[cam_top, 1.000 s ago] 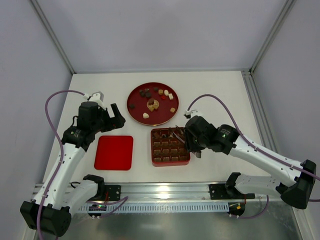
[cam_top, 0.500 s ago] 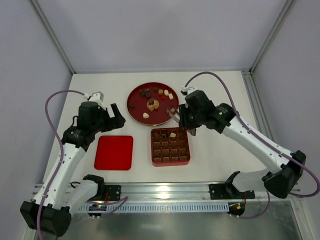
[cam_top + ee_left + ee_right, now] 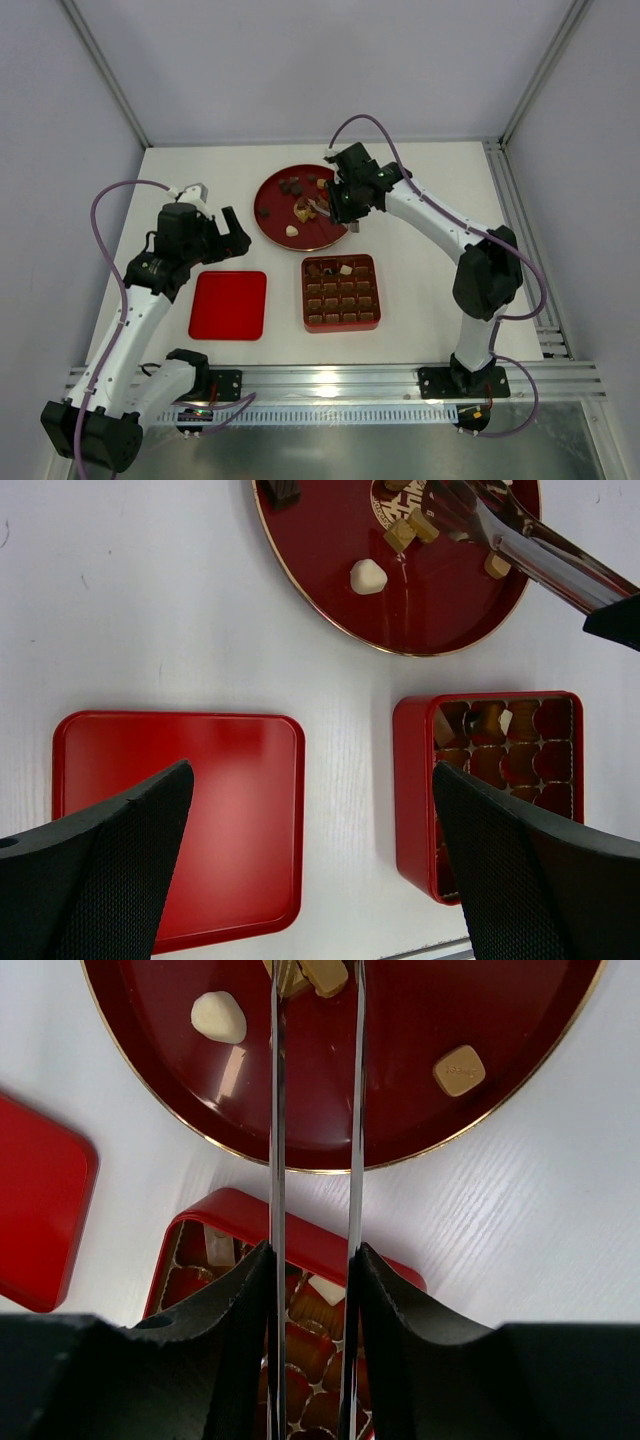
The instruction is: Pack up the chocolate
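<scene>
Over red plate (image 3: 322,236), right tool (image 3: 319,208), chocolate pieces (image 3: 291,231)

I am looking down at a white table (image 3: 430,180) that is carrying three red things: a round plate (image 3: 322,236) lying toward the back, a square box (image 3: 341,326) sitting just in front of it, and a flat lid (image 3: 229,305) resting left of the box, apart from it.
</scene>
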You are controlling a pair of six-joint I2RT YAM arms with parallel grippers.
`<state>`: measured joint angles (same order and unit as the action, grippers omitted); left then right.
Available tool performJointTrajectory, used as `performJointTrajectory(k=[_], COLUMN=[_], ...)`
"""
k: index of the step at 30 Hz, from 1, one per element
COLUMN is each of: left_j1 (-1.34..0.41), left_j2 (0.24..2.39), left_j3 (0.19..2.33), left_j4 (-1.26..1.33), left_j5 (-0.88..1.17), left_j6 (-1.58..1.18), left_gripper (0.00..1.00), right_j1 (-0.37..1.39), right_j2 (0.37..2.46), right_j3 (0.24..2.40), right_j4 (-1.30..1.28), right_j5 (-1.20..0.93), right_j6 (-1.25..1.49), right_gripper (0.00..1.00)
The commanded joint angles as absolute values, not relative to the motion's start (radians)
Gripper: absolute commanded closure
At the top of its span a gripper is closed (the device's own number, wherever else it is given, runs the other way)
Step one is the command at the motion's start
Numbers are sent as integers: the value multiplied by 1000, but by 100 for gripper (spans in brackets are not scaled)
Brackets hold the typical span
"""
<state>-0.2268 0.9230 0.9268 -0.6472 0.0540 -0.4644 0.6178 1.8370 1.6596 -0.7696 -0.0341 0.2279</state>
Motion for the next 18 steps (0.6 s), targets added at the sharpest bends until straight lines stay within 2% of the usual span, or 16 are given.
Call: performJointTrajectory(k=[1, 18], left_j1=[-224, -224], left_j2=[927, 925], left_j3=[925, 923], left_j4=[-634, -632], left_j5=[61, 71], left_j6=[-465, -465], left_gripper=[0, 0], right_j1=[618, 618], right_j2=[1844, 1896], right_j3=[1744, 1693], right_j4=[-755, -733], right_j5=[-77, -51], right_j6=[193, 204], right_gripper=[60, 60])
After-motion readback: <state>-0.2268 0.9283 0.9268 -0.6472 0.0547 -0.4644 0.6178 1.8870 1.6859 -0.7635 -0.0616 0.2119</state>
